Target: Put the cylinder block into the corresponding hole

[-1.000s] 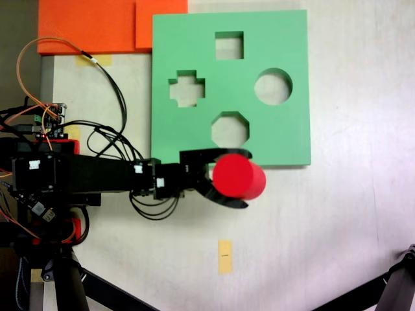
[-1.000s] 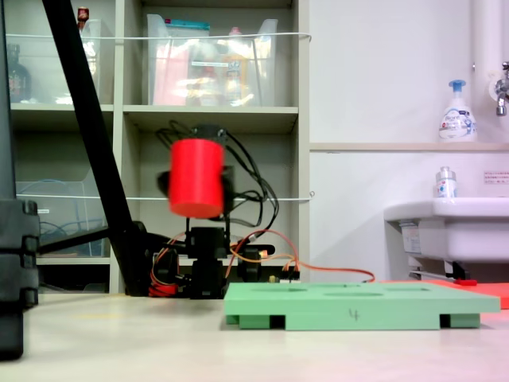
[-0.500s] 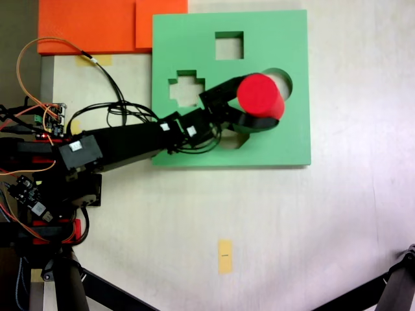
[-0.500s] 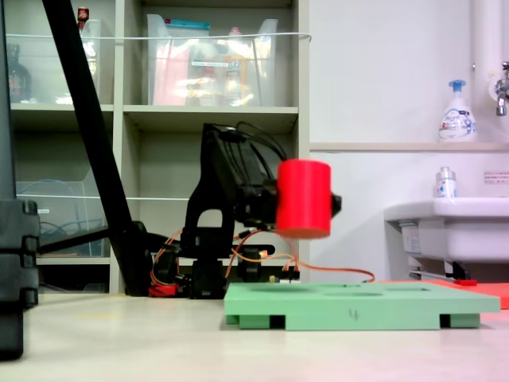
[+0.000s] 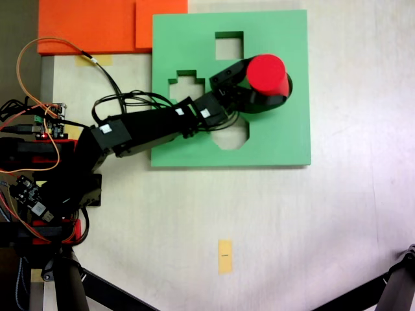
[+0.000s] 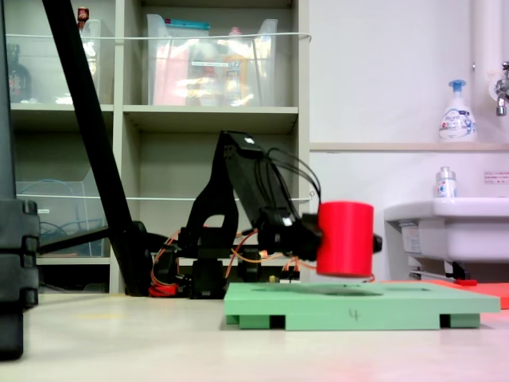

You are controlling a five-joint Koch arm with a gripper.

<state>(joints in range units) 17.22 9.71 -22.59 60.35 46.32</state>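
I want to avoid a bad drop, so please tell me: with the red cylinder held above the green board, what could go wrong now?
1. The short red foam cylinder hides the circular cutout almost fully from above, so alignment is hard to judge; it may catch the rim.
2. From the side, the cylinder hangs just above the flat green foam board; released now, it could land tilted.
3. The black pincer reaches over the board and might push it while descending.

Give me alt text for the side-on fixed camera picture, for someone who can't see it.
A black robot arm's gripper holds the cylinder block, bright red, upright just above a flat green foam board on a table. Behind are shelves with plastic bins, and a white sink at right.
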